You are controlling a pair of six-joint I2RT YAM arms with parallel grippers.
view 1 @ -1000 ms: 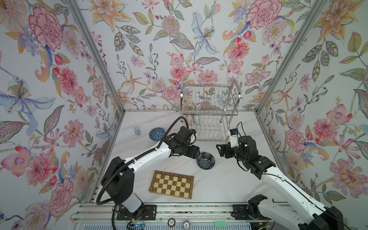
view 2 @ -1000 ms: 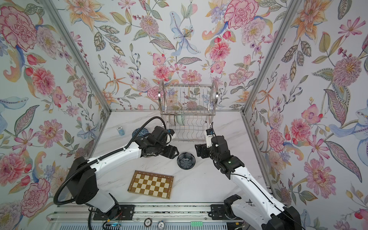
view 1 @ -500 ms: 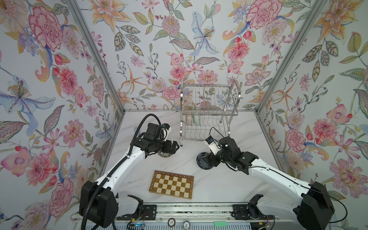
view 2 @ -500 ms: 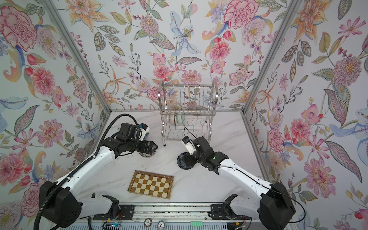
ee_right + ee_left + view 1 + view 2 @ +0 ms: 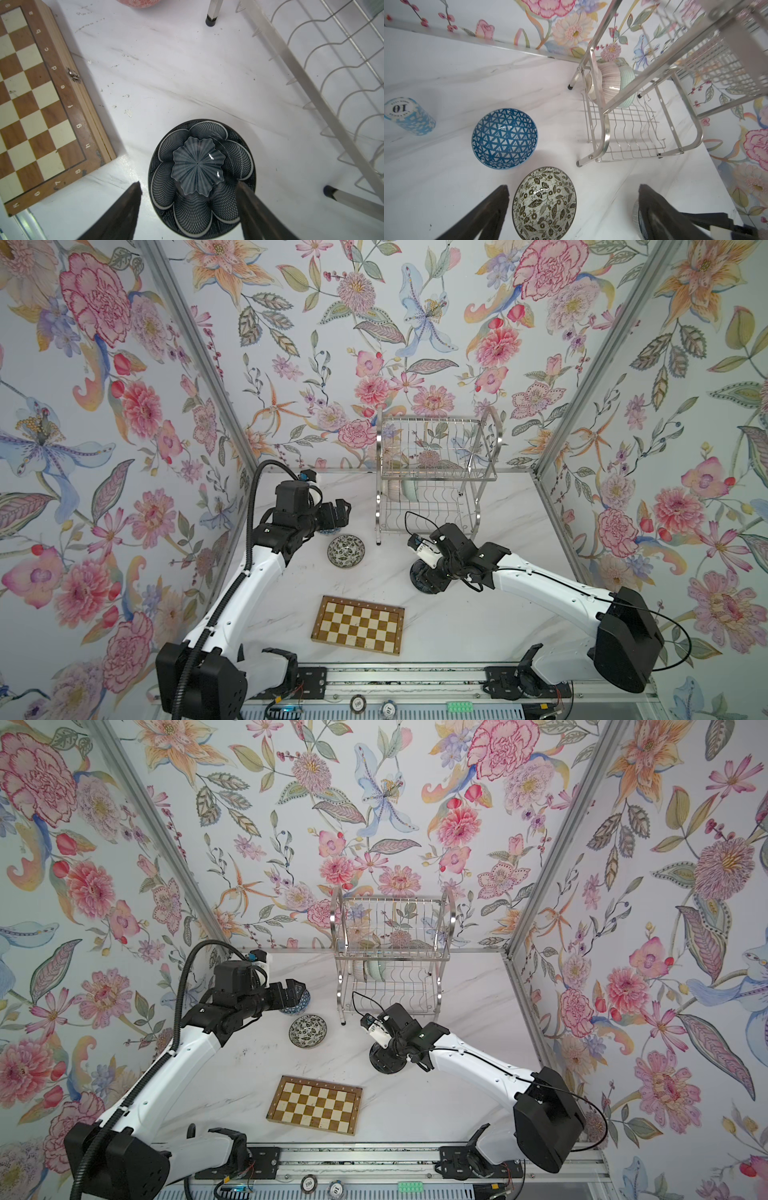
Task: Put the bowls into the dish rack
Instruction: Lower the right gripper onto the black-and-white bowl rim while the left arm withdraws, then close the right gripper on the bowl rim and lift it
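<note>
Right wrist view: right gripper (image 5: 188,184) spread astride the rim of the navy bowl (image 5: 199,164) on the table (image 5: 187,72), unclamped. The left gripper (image 5: 573,187) gapes empty over the floral bowl (image 5: 544,203). The dish rack (image 5: 311,91) stands near. We judge pickup underway; next, pinch rim squarely, lift.

Two slender robot arms are mounted on black bases clamped to a silver aluminium rail (image 5: 399,676). The left arm (image 5: 232,614) and right arm (image 5: 548,587) have glossy white shells on their long links, dotted with small dark screw holes. Between the links are boxy matte-black joint housings, the largest nearest the rail. A ribbed black conduit (image 5: 249,522) runs along the left arm from its rail end. A thin black cable (image 5: 688,639) loops beside the right arm's largest housing. Farthest from the rail, the left gripper (image 5: 573,187) and right gripper (image 5: 188,184) have tapering black fingers (image 5: 122,214), and a small white camera (image 5: 423,551) sits just behind the right gripper.
</note>
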